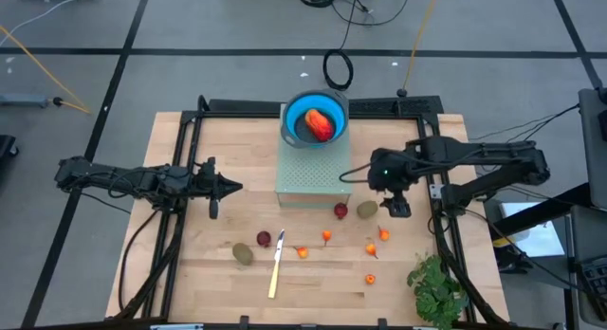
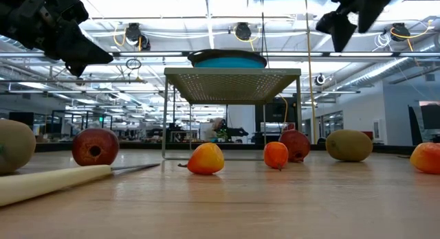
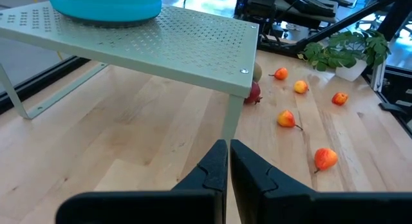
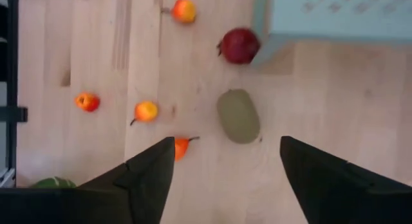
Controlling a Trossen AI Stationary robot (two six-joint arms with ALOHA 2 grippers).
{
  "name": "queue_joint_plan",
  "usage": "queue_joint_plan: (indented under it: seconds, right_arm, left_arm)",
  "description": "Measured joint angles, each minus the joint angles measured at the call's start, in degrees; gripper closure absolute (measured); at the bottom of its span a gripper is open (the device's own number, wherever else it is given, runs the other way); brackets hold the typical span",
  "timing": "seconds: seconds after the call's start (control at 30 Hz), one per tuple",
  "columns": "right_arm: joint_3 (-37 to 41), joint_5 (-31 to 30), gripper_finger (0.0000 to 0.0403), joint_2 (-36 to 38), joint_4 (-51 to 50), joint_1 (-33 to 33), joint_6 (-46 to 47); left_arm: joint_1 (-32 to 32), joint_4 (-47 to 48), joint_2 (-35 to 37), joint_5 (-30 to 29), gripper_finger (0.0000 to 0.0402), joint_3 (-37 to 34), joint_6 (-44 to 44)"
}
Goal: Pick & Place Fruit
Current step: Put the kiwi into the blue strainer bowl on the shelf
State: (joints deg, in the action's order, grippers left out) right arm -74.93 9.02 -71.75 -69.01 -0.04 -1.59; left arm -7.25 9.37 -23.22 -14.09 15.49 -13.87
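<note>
right hand [image 1: 395, 207]: released and empty, fingers spread wide, hanging at right of centre in the high view, above a brown kiwi [image 1: 367, 210]; in its wrist view the kiwi [image 4: 238, 116] lies between and just ahead of the fingers, so this looks like the line-up for the next pick

left hand [image 1: 226, 187]: clenched on nothing, parked left of centre over bare desk [image 1: 190, 273], pointing toward the stand; it waits

stand [image 1: 308, 169]: pale perforated shelf at centre; a blue bowl [image 1: 314, 119] sits at its far end, the red-orange oblong fruit [image 1: 321, 124] already inside, so the bowl appears to be the drop place

fruit left on the desk: dark red ball [image 1: 340, 210] beside the stand's corner, just left of the kiwi; second kiwi [image 1: 244, 253] and second red ball [image 1: 264, 239] at lower left; small orange bits [image 1: 372, 248] scattered at lower centre

edges and room: the stand's leg and the red ball crowd the kiwi on its left; an orange bit [image 4: 182, 146] lies near one finger; the right side is open; knife [image 1: 276, 264] and leafy bunch [image 1: 436, 287] lie well apart, toward the lower edge
</note>
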Motion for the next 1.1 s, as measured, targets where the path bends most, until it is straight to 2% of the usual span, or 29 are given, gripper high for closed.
queue_joint_plan:
  seconds: [0.27, 0.53, 0.8, 0.97, 1.1]
  right_arm:
    - [8.4, -0.1, 0.009, 0.0, 2.3, 3.1, 0.9]
    - [16.1, -0.3, 0.007, 0.0, 12.4, 3.5, 0.9]
    - [22.0, -0.4, 0.0065, 0.0, 18.8, 3.5, -1.8]
    - [25.0, -3.5, 0.0064, 0.0, 22.0, 3.5, -4.5]
    - [27.4, -3.5, 0.0064, 0.0, 26.2, 3.5, -5.6]
  left_arm:
    - [0.0, 0.0, 0.0, 0.0, 0.0385, 0.0, 0.0]
    - [0.0, 0.0, 0.0, 0.0, 0.0385, 0.0, -0.1]
    - [0.0, 0.0, 0.0, 0.0, 0.0385, 0.0, -1.7]
    - [0.0, 0.0, 0.0, 0.0, 0.0385, 0.0, -1.8]
    - [0.0, 0.0, 0.0, 0.0, 0.0385, 0.0, -1.8]
